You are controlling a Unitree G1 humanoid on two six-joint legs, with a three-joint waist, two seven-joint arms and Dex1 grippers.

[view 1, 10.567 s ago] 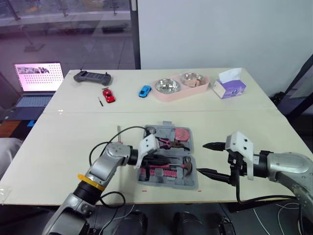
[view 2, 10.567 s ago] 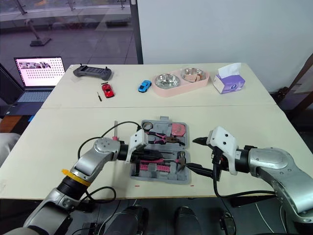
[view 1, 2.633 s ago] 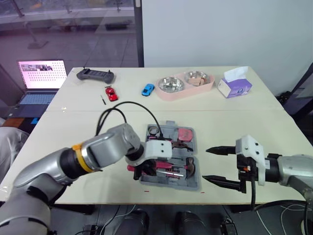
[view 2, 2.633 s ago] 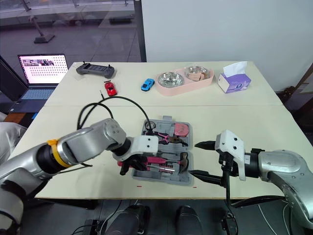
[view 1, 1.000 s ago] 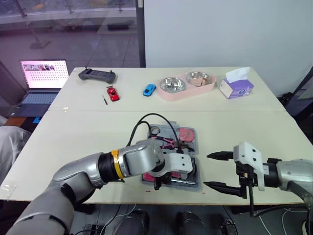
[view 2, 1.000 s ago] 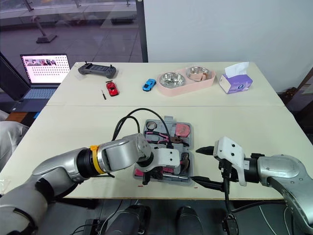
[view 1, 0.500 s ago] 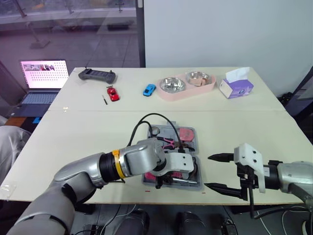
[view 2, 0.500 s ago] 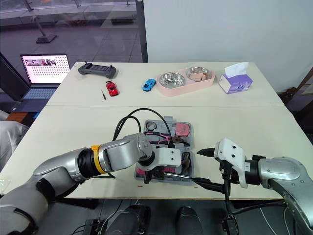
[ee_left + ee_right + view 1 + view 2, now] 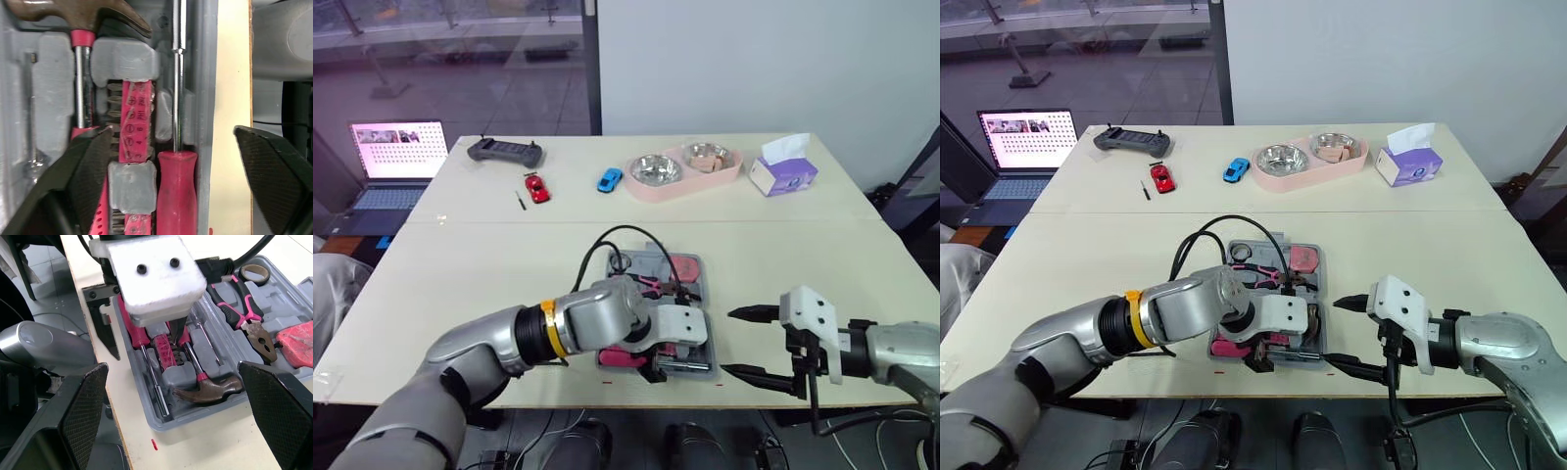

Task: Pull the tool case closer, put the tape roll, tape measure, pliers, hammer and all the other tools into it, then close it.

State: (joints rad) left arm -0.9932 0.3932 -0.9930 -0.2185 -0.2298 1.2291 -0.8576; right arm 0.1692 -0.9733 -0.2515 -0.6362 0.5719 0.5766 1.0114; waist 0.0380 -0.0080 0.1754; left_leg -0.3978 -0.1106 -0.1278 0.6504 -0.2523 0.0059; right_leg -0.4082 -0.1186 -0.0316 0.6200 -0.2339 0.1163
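While the tool case point(image 9: 195, 411) lies open near the front edge of the tabletop point(image 9: 460, 284), loading looks finished. The pliers point(image 9: 234, 316), tape roll point(image 9: 253, 273) and red tape measure point(image 9: 296, 340) sit in its far half. The hammer point(image 9: 205, 392) and a red-handled screwdriver point(image 9: 177, 186) lie in the near half.

The left fingers point(image 9: 93, 166) are spread wide and hold nothing, one above the hammer's handle and the other past the case's near wall. Closing therefore seems to be the step in hand. Next, I judge, they need to pinch that wall and fold the near half over the far one without shaking the tools loose. The right fingers point(image 9: 756, 313) hover wide apart and empty, just beside the case's right side.

The left arm covers much of the near half in the head views, and the hinge cannot be made out. A thin dark item point(image 9: 516, 200) beside the red toy car point(image 9: 536, 188) is too small to identify as a tool.
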